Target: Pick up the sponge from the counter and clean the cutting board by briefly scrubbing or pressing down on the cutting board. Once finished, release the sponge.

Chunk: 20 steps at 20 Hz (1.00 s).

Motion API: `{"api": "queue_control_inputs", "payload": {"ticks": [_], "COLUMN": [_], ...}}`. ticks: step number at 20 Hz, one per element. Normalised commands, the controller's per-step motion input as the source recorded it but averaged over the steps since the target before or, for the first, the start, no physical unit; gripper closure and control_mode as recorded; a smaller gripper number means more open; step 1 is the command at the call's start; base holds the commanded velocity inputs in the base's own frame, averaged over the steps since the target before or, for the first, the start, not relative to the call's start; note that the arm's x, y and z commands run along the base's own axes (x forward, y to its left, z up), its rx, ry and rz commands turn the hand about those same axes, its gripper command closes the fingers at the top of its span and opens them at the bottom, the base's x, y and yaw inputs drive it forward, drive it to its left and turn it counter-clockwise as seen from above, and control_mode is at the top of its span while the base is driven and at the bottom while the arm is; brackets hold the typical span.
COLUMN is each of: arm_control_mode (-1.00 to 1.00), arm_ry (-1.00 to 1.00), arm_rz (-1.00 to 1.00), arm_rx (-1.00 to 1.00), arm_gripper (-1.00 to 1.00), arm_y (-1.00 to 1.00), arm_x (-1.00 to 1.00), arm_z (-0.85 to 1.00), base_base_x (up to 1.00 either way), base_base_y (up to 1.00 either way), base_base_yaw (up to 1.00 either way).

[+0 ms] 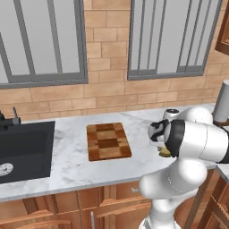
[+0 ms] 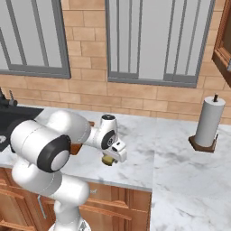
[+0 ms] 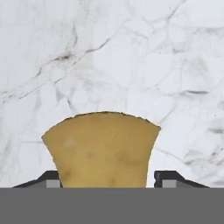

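My arm hides only part of the sponge (image 2: pixel 108 159) from the base views. Up close, my gripper (image 3: pixel 107 178) straddles it on the counter (image 3: pixel 109 57), fingertips (image 3: pixel 51 178) at 7 and 5 o'clock; I cannot tell whether they grip.

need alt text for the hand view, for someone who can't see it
A yellow-tan sponge block sits between the gripper's two small dark fingertips, one on each side of it, close to the camera. Behind it lies the white marble counter with grey veining. Whether the fingertips press on the sponge cannot be told.
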Motion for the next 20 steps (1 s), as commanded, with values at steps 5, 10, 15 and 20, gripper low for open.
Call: {"api": "queue_control_inputs", "payload": {"ticks": [5,10,15,20], "arm_control_mode": [-1.0,-1.0,-1.0,-1.0], "arm_ry": [0.0,-0.02,-0.09,-0.16], "arm_rz": [-0.02,0.0,0.0,0.0], "arm_rx": [0.0,0.0,0.0,0.0], "arm_gripper": [-1.0,-1.0,-1.0,-1.0], "arm_y": [-0.06,-0.04,0.02,0.01], "arm_x": [0.0,-0.01,-0.49,-0.72], "arm_z": [0.01,0.29,0.73,0.74], "base_base_x": [0.0,0.0,0.0,0.0], "base_base_y": [0.0,0.0,0.0,0.0], "base_base_yaw": [0.0,0.0,0.0,0.0]}}
